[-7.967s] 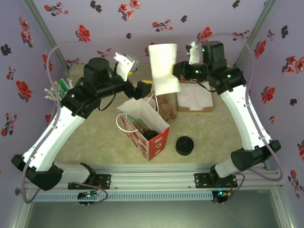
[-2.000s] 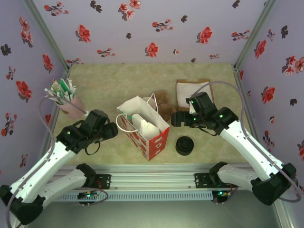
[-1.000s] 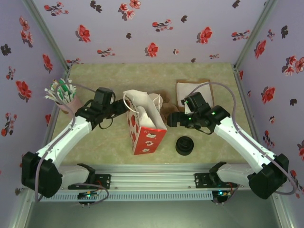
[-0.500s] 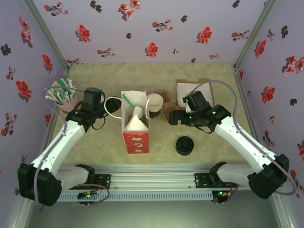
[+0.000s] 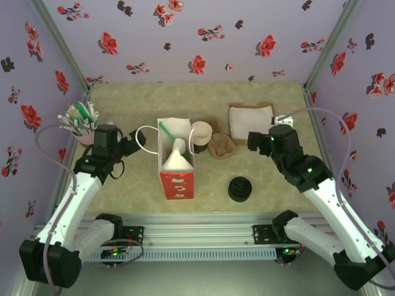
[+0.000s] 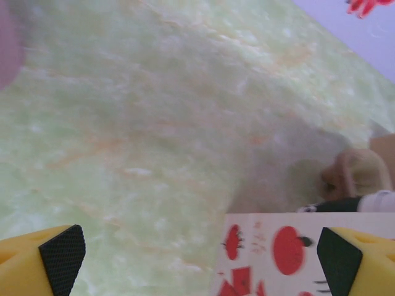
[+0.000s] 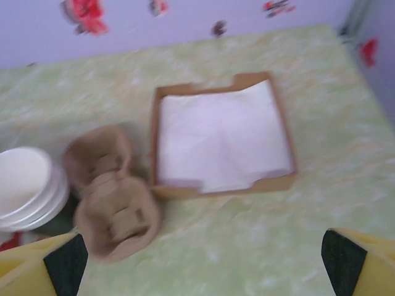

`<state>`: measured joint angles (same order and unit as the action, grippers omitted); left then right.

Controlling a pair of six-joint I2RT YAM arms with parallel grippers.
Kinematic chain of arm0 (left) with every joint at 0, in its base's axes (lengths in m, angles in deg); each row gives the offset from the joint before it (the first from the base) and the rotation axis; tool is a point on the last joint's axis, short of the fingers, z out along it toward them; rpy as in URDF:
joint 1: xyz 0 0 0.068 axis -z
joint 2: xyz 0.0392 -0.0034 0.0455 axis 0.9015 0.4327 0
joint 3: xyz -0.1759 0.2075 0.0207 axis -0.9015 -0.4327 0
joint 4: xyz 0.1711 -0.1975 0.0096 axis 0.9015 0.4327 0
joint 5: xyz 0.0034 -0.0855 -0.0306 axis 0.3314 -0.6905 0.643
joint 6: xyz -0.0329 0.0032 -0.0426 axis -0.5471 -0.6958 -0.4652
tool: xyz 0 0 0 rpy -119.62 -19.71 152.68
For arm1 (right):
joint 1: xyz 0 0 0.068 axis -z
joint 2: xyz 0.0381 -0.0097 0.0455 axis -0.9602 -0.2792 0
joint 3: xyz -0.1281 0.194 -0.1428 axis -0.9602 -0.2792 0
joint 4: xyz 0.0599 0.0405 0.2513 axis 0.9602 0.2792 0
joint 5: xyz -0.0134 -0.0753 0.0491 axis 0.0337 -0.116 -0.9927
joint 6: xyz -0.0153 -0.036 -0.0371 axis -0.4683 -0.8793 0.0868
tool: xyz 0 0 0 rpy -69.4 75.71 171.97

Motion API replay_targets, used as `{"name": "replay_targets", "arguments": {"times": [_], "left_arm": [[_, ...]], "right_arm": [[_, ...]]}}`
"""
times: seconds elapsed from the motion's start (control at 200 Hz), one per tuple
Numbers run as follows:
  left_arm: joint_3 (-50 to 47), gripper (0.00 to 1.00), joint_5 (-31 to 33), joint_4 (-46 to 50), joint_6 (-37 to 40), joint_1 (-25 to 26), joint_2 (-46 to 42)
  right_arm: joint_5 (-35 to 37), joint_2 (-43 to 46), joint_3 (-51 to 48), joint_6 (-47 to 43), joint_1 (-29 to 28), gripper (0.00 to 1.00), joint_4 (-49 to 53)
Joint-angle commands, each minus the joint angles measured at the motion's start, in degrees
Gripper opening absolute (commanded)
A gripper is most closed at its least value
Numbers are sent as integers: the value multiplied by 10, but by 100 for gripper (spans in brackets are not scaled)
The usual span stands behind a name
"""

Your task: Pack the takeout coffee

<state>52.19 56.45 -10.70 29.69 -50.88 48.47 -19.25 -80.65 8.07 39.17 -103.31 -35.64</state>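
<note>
Left pincer (image 6: 200,260) and right pincer (image 7: 203,260) wide open, empty, flanking upright red-and-white paper bag (image 5: 177,179); white paper (image 5: 178,158) poking out; takeout coffee presumably hidden inside, packing likely finished.

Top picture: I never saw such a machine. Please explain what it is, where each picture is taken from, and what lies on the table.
These are two robot arms bolted at the table's near edge. The top picture looks down from above; the others come from wrist cameras. The left end effector and the right end effector are open, holding nothing. On the table: a red-and-white paper bag, stacked cream cups, a brown cup carrier, a napkin tray, black lids, a pink cup of straws.
</note>
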Motion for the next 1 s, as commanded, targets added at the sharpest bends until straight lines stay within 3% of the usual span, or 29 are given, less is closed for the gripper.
{"name": "replay_targets", "arguments": {"times": [0.0,0.09,0.22,0.485,0.625,0.83,0.995], "left_arm": [[-46,99,104,-47,40,-5,-23],[-89,99,151,-112,75,-5,-34],[-136,99,170,-207,164,-5,-33],[-232,99,175,-392,368,-9,-19],[-266,99,168,-477,381,-32,2],[-263,99,130,-578,344,-78,113],[-268,99,122,-710,369,-93,210]], "right_arm": [[99,25,-71,-67,28,99,-101],[113,52,-131,-88,66,99,-175],[104,63,-209,-86,130,99,-276],[108,-7,-314,-55,206,99,-448],[115,-68,-350,-57,222,99,-545],[104,-196,-365,-71,234,99,-682],[71,-287,-354,-112,237,99,-769]]}}
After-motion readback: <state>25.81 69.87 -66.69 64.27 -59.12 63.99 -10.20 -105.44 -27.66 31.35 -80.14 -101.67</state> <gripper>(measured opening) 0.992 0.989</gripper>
